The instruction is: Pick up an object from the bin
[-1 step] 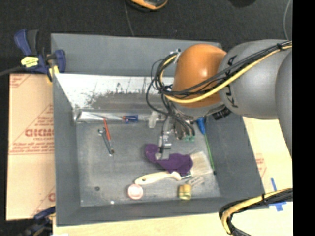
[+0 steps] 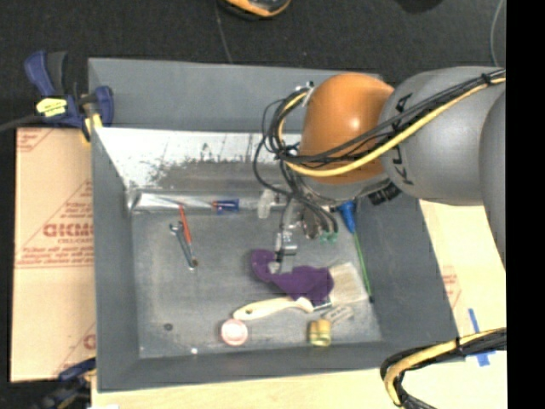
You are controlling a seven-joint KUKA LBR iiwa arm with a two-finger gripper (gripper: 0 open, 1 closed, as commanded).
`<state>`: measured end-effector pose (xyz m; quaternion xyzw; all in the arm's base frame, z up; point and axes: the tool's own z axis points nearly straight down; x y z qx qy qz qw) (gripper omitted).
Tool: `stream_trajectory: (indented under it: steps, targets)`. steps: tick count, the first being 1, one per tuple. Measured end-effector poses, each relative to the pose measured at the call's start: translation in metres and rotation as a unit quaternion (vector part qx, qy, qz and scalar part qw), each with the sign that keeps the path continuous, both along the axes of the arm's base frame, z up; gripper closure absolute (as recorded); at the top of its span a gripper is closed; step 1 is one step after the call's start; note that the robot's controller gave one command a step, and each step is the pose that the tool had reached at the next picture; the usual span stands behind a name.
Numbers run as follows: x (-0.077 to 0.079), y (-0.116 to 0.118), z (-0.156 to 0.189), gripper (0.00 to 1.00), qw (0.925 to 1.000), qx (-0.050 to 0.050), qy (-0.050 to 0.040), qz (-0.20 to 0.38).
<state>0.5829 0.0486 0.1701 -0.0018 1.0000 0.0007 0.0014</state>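
Cloth [image 2: 300, 281], purple and crumpled like a sock, lies mid-bin, somewhat toward the near edge of the bin [image 2: 119, 228]. The gripper [image 2: 287, 247] stands right over its far end, touching it or very nearly so. Whether the gripper is spread or pressed together cannot be told, for the orange cover [image 2: 341, 126] and cables [image 2: 278, 126] crowd the wrist above it. Nothing shows as lifted. I judge the cloth light, soft and limp: it should neither slip nor break, but it will sag and trail when raised and may drag its neighbours along. The best hold is likely a raised fold at the far end, taken deep enough to catch several layers and kept away from the cream handle [image 2: 274, 308] that touches its near side. A pink round cap [image 2: 234, 332] lies just beside that handle's left end. A brass cylinder [image 2: 320, 332] sits by the near edge, and the pale bristles of the cream-handled paintbrush lie just beside the cloth on the right. A green stick [image 2: 361, 258] runs along the right wall, and a red and grey tool [image 2: 184, 241] lies well apart on the left. Of writing, only the black letters K and U on the grey arm [image 2: 443, 135] can be read; the things in the bin bear none that is legible.
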Motion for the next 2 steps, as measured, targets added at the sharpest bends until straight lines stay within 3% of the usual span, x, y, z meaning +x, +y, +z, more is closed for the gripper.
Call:
stream_trajectory:
  steps: [1, 2]
  targets:
    - [-0.006, -0.043, -0.082, 0.00, 0.9994, -0.001, -0.0023, 0.035]
    - [-0.006, -0.056, -0.130, 0.00, 0.9994, 0.000, -0.0022, 0.034]
